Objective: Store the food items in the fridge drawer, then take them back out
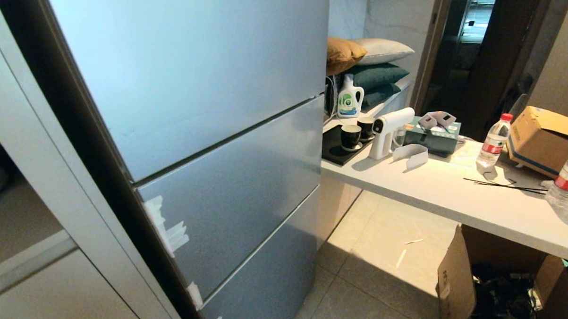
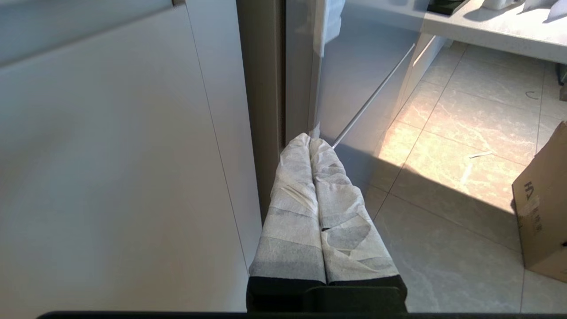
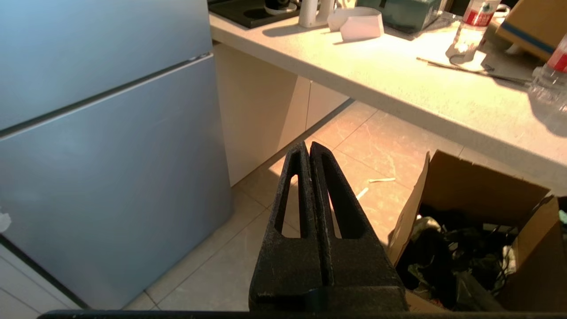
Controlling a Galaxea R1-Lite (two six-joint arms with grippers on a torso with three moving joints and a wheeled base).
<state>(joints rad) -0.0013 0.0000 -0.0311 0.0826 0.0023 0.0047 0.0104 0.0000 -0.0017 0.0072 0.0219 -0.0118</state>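
Observation:
The silver-grey fridge (image 1: pixel 207 134) fills the left and middle of the head view with all its doors closed, so the fridge drawer is hidden behind them. The food items are out of view. Neither arm shows in the head view. My left gripper (image 2: pixel 310 138), its fingers wrapped in white paper, is shut and empty, hanging low beside the fridge's edge (image 2: pixel 301 88) above the floor. My right gripper (image 3: pixel 304 146), bare and black, is shut on nothing, over the floor tiles between the fridge front (image 3: pixel 110 155) and a cardboard box (image 3: pixel 469 221).
A white counter (image 1: pixel 445 191) runs to the right of the fridge, carrying black cups (image 1: pixel 350 136), a white spray gun (image 1: pixel 387 130), a tissue box (image 1: pixel 432 135), water bottles (image 1: pixel 493 140) and a cardboard box (image 1: pixel 543 138). An open box (image 1: pixel 458 276) sits on the floor under it. White cabinets (image 1: pixel 42 262) stand at the left.

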